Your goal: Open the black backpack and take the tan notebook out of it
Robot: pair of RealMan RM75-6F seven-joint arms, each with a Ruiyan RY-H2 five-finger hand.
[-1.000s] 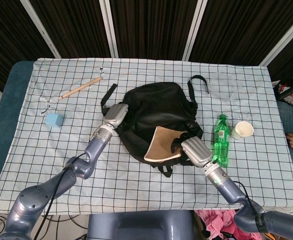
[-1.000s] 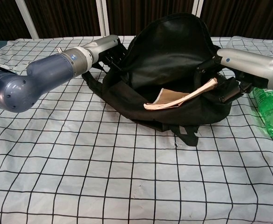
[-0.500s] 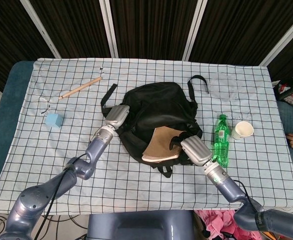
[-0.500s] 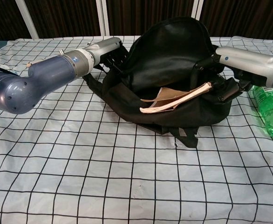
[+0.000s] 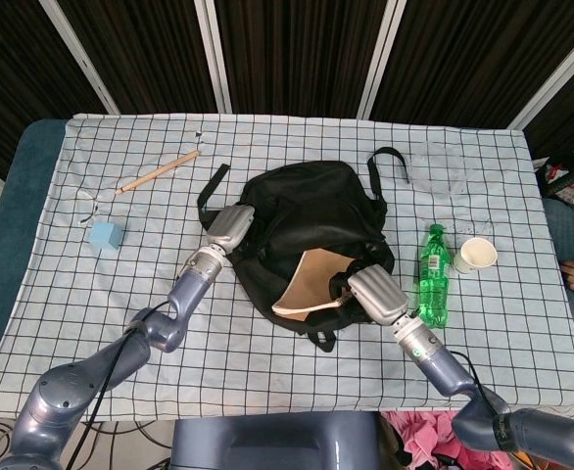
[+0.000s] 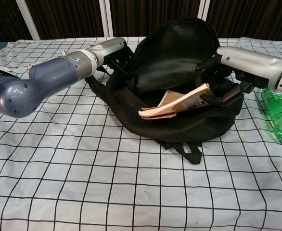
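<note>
- Right hand [image 6: 221, 82] pinches the tan notebook [image 6: 174, 103] by its right edge; the notebook sticks halfway out of the black backpack [image 6: 179, 53] opening, tilted.
- Left hand [image 5: 230, 227] grips the backpack's left side; its fingers are hidden in fabric.
- Green bottle [image 5: 431, 275] lies right of the backpack, with a paper cup [image 5: 476, 255] beyond it.

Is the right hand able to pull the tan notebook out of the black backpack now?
Probably yes. The right hand already grips the tan notebook, which sticks out of the open black backpack, and the left hand holds the bag.
</note>
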